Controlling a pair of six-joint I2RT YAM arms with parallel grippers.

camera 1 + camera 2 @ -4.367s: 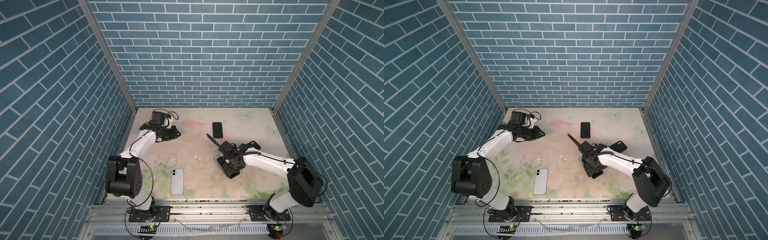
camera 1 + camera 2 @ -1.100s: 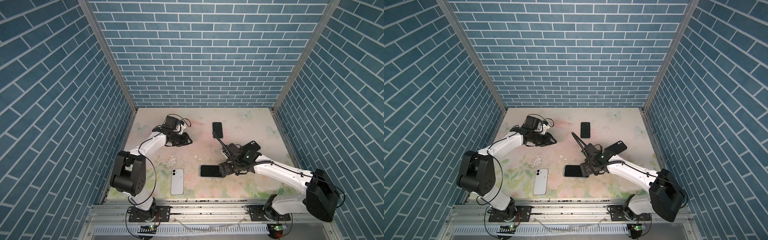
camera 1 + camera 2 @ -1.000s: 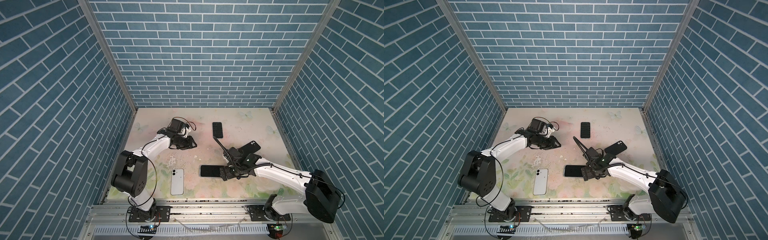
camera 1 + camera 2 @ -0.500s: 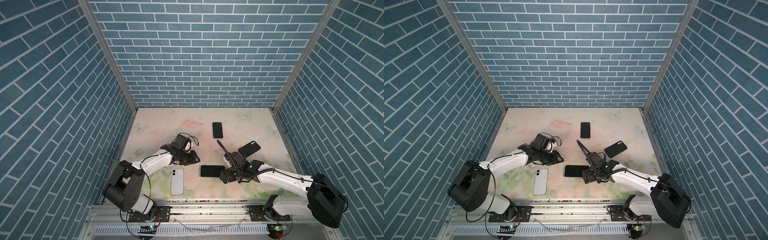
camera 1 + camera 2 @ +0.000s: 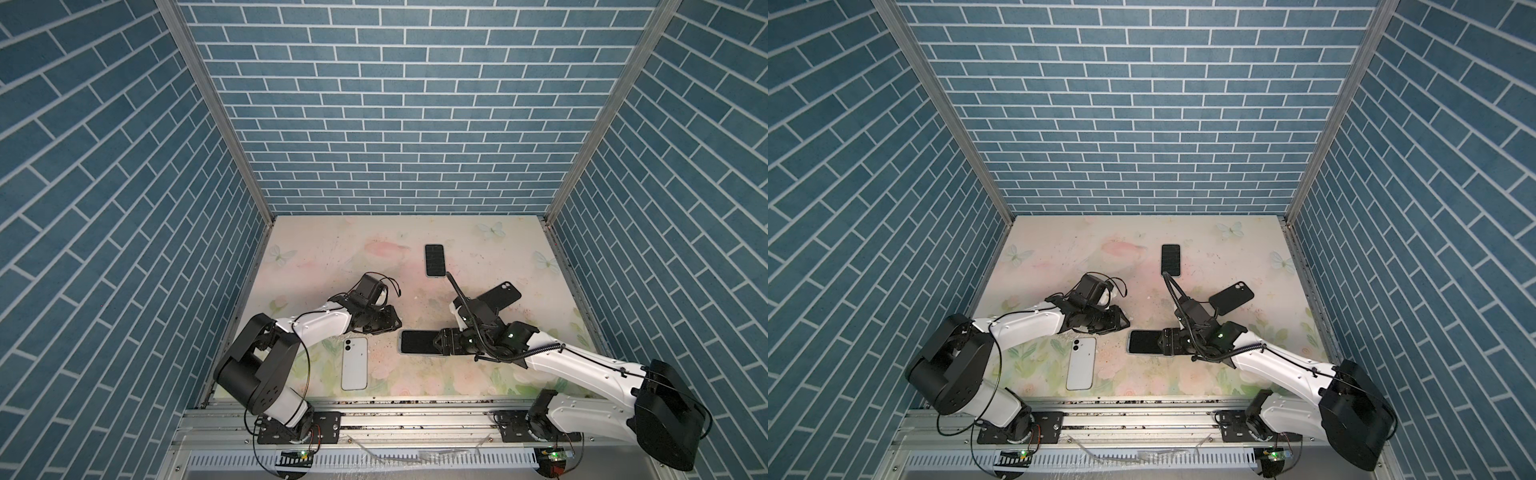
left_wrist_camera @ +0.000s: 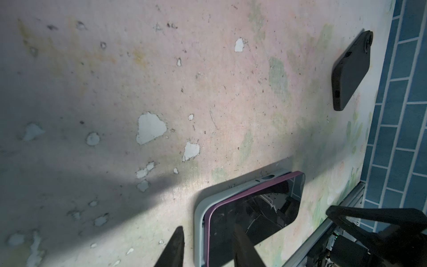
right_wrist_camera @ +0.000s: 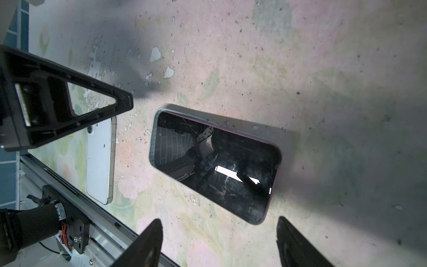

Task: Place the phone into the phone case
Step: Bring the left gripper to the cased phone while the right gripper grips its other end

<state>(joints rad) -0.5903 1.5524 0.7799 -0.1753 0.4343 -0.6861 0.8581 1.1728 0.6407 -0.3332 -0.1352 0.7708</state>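
Observation:
A purple-rimmed phone (image 5: 415, 341) (image 5: 1144, 341) lies screen up on a pale grey phone case (image 6: 199, 219) at the front middle of the mat. The case's rim shows along one end and one side (image 7: 154, 129). My left gripper (image 5: 394, 323) (image 5: 1123, 323) (image 6: 209, 248) is open at the phone's left end. One finger (image 6: 243, 247) is over the screen, the other (image 6: 173, 249) over the mat beside the case. My right gripper (image 5: 441, 341) (image 5: 1165, 344) (image 7: 219, 235) stands open at the phone's right end, holding nothing.
A white phone (image 5: 354, 363) (image 7: 100, 159) lies face down at the front left. A black phone (image 5: 434, 259) lies screen up at the back. A black case (image 5: 498, 296) (image 6: 349, 74) lies behind the right arm. The metal rail (image 7: 97, 222) runs along the front edge.
My left arm has swung forward and rightward from the back left to the phone's left end. My right gripper has turned at the right end, jaws a little wider. The phone has moved left and turned to lie left to right.

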